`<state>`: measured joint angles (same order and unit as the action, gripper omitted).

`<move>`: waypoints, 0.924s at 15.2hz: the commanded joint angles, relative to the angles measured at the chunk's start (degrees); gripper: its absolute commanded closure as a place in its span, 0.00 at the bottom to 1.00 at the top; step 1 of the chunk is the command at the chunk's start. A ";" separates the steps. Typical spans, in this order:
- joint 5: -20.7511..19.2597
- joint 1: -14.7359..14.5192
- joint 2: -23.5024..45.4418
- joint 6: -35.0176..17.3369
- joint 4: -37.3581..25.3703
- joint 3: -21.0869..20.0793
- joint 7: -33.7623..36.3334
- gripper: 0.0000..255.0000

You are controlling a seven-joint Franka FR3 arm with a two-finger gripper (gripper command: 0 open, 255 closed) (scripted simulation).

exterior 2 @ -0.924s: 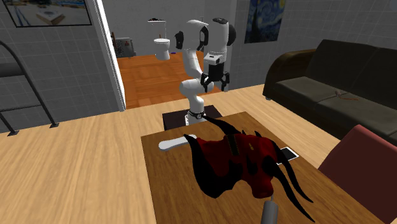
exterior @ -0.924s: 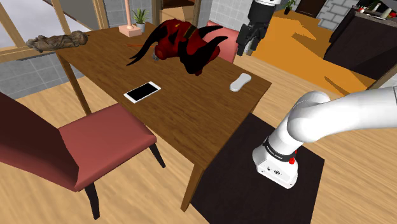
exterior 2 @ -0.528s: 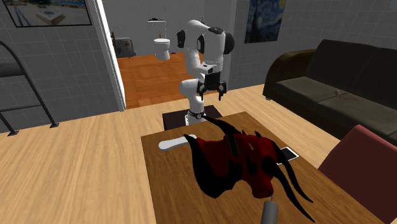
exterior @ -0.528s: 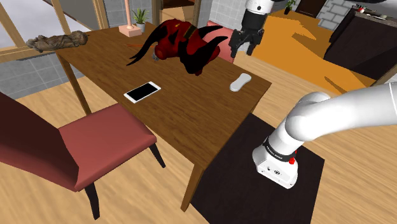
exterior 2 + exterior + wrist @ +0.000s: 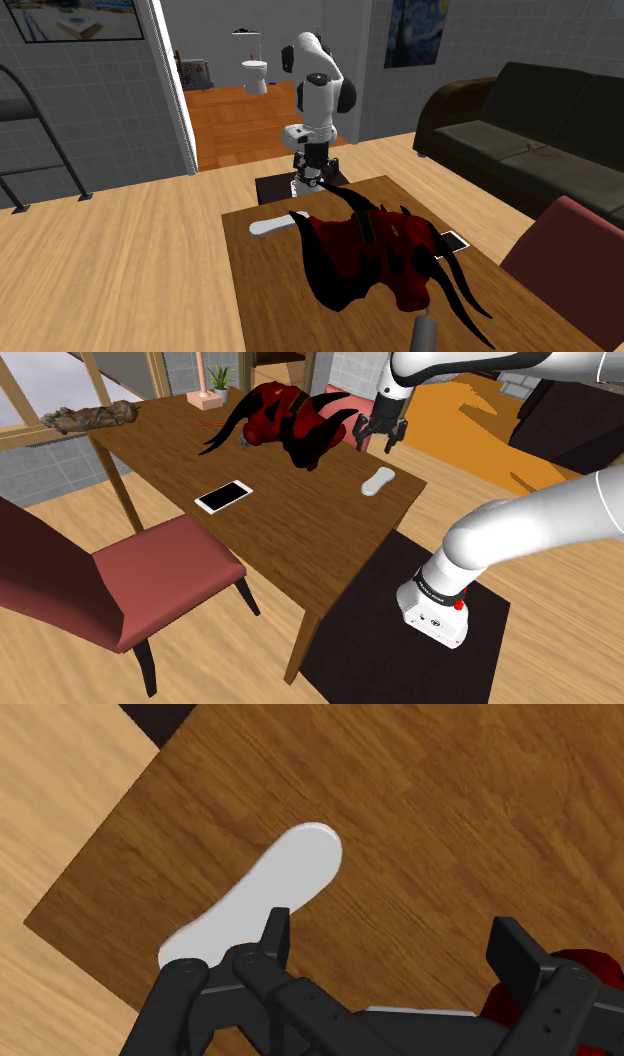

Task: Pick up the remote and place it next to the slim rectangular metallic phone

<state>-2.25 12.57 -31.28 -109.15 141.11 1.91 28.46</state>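
Note:
The remote is a plain white, slim rounded bar lying near the corner of the wooden table closest to the stand. My gripper hangs open above it, a little toward the red and black horned figure. In the wrist view the remote lies just outside one finger, partly behind it, with bare wood between the fingers. The phone, a thin slab with a black screen, lies flat toward the table's middle. From across the table, the remote and phone lie on either side of the horned figure.
A red chair stands at the table's near side in the shoulder view. A driftwood piece and a pink lamp base sit at the far end. A dark mat lies under the stand. A sofa stands beyond.
The arm has swung the open gripper down and toward the shoulder view's left, from high beyond the table's edge to just over the remote's corner.

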 commanded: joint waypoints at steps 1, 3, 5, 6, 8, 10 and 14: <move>-0.27 2.16 2.57 -3.21 0.53 0.60 3.82 0.00; -0.54 4.19 4.77 -6.23 1.32 1.27 7.44 0.00; -0.78 6.23 6.94 -9.22 2.11 1.96 11.01 0.00; -0.91 7.23 8.00 -10.71 2.51 2.35 12.79 0.00; -1.14 9.20 10.09 -13.66 3.32 3.14 16.33 0.00; -1.35 11.14 12.14 -16.60 4.16 3.99 19.84 0.00; -1.52 12.98 15.10 -21.26 5.81 4.99 23.23 0.00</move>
<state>-3.75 25.30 -16.73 -129.32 146.44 6.76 51.18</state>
